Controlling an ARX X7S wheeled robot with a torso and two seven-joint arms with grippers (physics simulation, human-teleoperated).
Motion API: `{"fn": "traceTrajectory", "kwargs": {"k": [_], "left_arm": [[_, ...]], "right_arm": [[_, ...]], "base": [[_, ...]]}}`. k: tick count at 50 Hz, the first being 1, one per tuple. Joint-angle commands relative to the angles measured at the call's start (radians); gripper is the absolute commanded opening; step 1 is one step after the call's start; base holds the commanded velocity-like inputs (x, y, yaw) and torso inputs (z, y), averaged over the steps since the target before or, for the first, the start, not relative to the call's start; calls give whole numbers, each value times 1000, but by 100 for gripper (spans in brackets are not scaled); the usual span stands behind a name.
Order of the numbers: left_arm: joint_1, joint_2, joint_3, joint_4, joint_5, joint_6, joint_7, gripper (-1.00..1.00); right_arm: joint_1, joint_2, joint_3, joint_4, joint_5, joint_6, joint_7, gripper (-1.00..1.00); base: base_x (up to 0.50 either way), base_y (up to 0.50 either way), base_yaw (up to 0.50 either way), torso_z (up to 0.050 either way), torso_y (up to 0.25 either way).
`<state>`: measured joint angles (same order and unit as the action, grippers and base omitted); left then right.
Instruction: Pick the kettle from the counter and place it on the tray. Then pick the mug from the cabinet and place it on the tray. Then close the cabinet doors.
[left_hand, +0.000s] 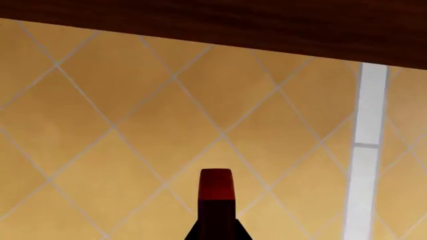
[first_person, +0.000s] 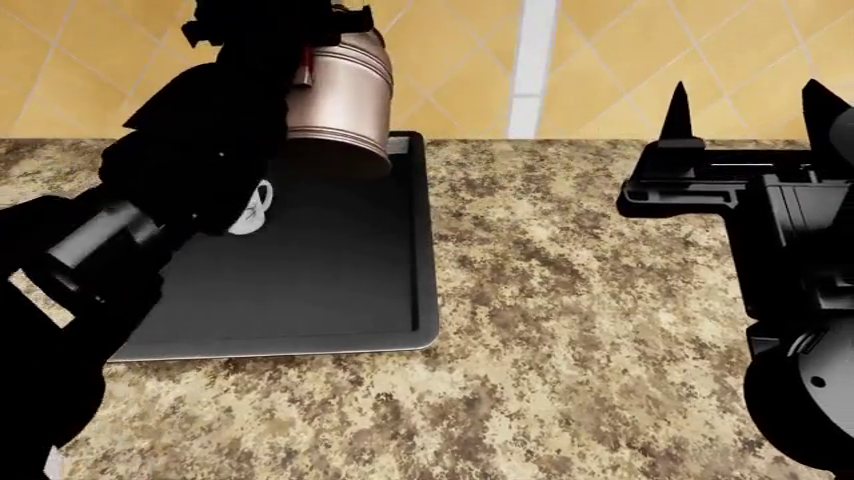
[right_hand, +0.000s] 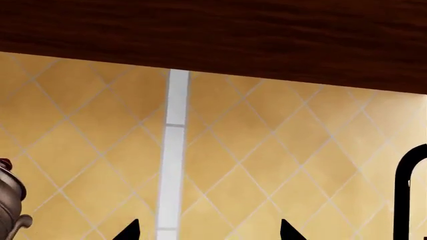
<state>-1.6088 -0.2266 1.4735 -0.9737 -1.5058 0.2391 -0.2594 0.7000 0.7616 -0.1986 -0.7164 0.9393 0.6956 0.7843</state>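
Gripper (first_person: 287, 40) on our left arm clamps the ribbed copper kettle's (first_person: 336, 100) top, suspending it over the dark grey rimmed tray's (first_person: 424, 250) twelve o'clock edge for set-down, while our right gripper (first_person: 747, 105) waits apart.

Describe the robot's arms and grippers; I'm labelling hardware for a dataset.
Both arms are matte black. The left arm has a grey metallic cylindrical segment. The right gripper has a blocky black body and two pointed, tapering black fingers. No cables or markings are visible.
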Motion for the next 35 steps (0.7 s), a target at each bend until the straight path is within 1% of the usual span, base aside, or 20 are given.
{"fn": "traceTrajectory", "kwargs": {"k": [1, 6, 16, 30, 35], "left_arm": [[19, 137, -29, -265, 15, 5, 113, -100], [30, 171, -32, -326, 12, 1, 149, -100], [63, 177, -40, -332, 16, 1, 159, -100], [96, 167, -42, -317, 29, 10, 173, -100], [111, 125, -37, -236, 36, 13, 141, -100]], "right_arm": [[-17, -4, -6, 10, -16, -15, -8, 100], [-24, -5, -7, 13, -19, -20, -10, 100], [-33, -3, -6, 15, -22, -27, -11, 100], [-38, -7, -12, 21, -29, -33, -14, 100], [-34, -8, -16, 23, -30, -32, -15, 100]], "base": [[0, 0, 0, 0, 10], [0, 0, 0, 0, 0], [0, 0, 0, 2, 1], [0, 0, 0, 0, 1], [0, 0, 0, 0, 0]]}}
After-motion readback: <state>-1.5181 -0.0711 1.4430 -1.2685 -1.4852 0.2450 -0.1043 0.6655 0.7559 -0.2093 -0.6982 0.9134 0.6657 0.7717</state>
